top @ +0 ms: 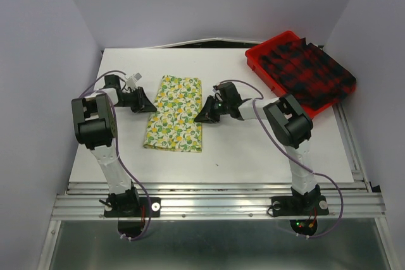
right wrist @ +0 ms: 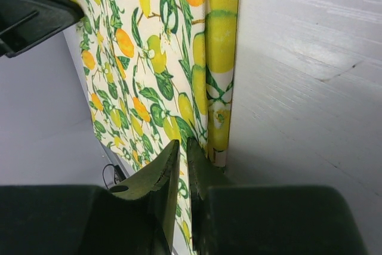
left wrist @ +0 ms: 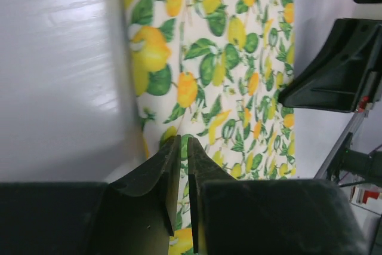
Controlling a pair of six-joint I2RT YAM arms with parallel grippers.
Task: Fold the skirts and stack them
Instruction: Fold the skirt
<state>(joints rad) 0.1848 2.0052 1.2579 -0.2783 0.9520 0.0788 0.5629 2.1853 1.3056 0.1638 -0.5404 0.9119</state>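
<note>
The cream-yellow lemon-print skirt (top: 174, 113) lies folded flat as a long rectangle in the middle of the table. My left gripper (top: 152, 107) is at its left edge, with the jaws closed to a thin slit and their tips (left wrist: 183, 140) over the print. My right gripper (top: 199, 118) is at its right edge, also closed to a slit, with its tips (right wrist: 183, 143) beside the folded hem. No cloth looks lifted or pinched. The red-and-black plaid skirt (top: 313, 71) lies bunched on the red tray (top: 258, 54) at the back right.
The white table top (top: 253, 150) ends at a metal rail along the near side. The tray overhangs the table's right edge. Purple-grey walls close in the left, back and right. Each gripper shows in the other's wrist view, the right gripper (left wrist: 334, 70) and the left gripper (right wrist: 30, 16).
</note>
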